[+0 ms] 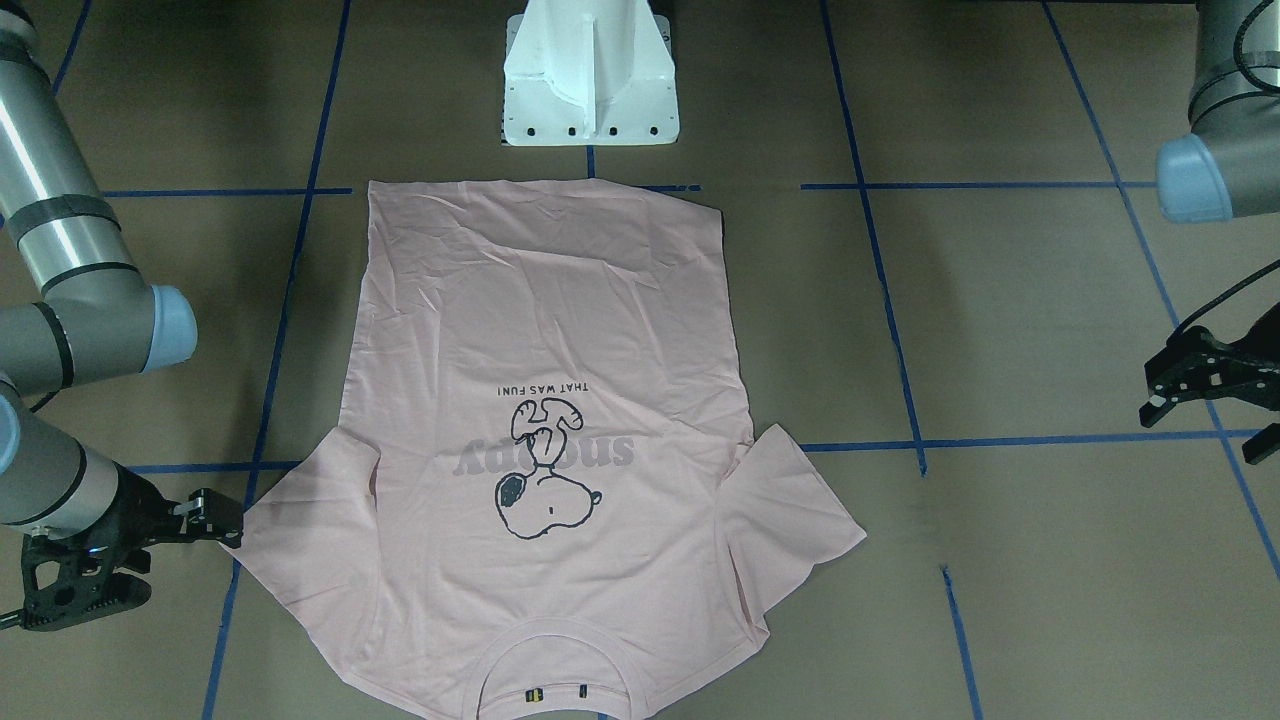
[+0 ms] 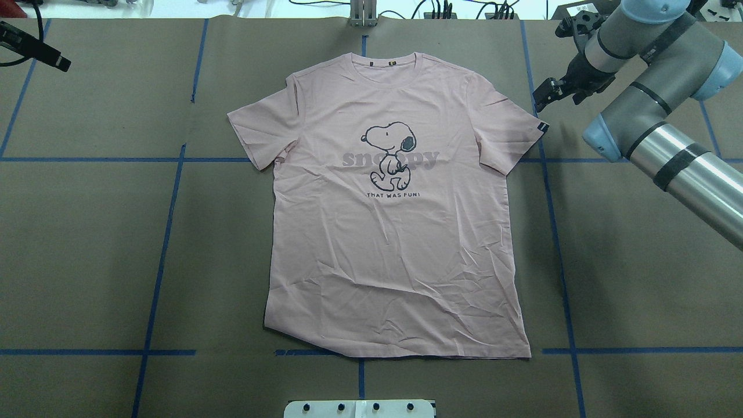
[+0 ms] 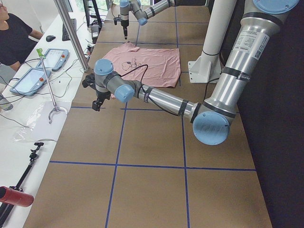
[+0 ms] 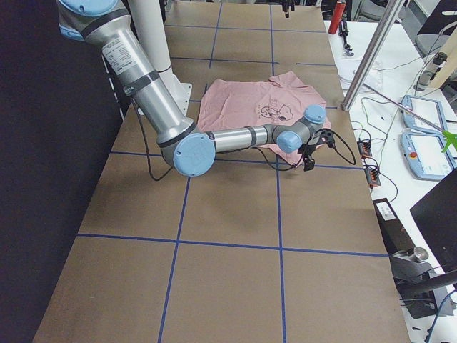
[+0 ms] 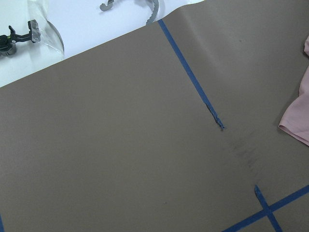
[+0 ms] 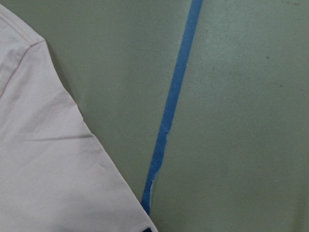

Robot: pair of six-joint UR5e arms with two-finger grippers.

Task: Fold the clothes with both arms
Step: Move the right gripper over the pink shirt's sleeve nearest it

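Currently the shirt [image 2: 395, 232] lies just beside the right claw [image 2: 543, 96], sleeve tag [image 2: 543, 128] nearest, left claw [image 1: 1160, 390] well apart past the other sleeve; both claws are wide open.

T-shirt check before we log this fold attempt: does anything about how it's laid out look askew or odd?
Mostly fine: the T-shirt lies flat, print up. One oddity: its hem corner on the robot's left runs diagonally, as if tucked under, and the lower fabric is creased.
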